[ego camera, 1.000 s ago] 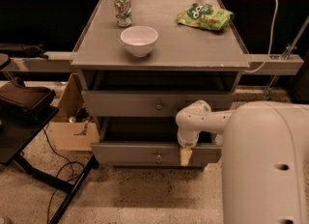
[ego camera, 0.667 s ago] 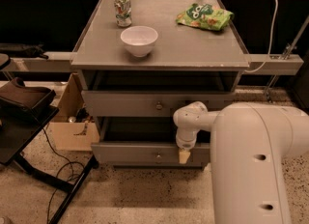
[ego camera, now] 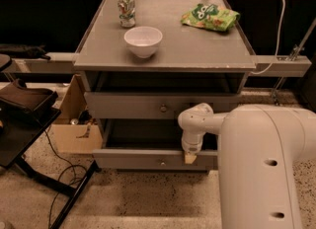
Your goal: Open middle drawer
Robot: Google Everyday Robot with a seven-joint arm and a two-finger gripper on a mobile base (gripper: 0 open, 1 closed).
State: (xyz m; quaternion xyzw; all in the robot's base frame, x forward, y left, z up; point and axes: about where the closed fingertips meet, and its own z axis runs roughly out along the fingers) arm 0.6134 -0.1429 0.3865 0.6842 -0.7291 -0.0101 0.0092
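The middle drawer (ego camera: 128, 160) is the wide shallow grey front low on the cabinet, with a small round knob (ego camera: 162, 162) at its centre. It stands pulled out a little, with a dark gap above its front. My gripper (ego camera: 190, 158) hangs from the white wrist and points down. Its tan tip rests at the top edge of the drawer front, just right of the knob. The taller top drawer (ego camera: 123, 105) is above it and has its own knob. No drawer is in view below the middle one.
On the cabinet top stand a white bowl (ego camera: 143, 40), a can (ego camera: 127, 10) and a green chip bag (ego camera: 210, 17). A cardboard box (ego camera: 74, 129) and a black stand (ego camera: 24, 104) with cables are on the left. My large white arm (ego camera: 261, 164) fills the lower right.
The large white arm link has spread further left and fills more of the view. The gripper stays at the middle drawer's front, and the drawer sits about where it was.
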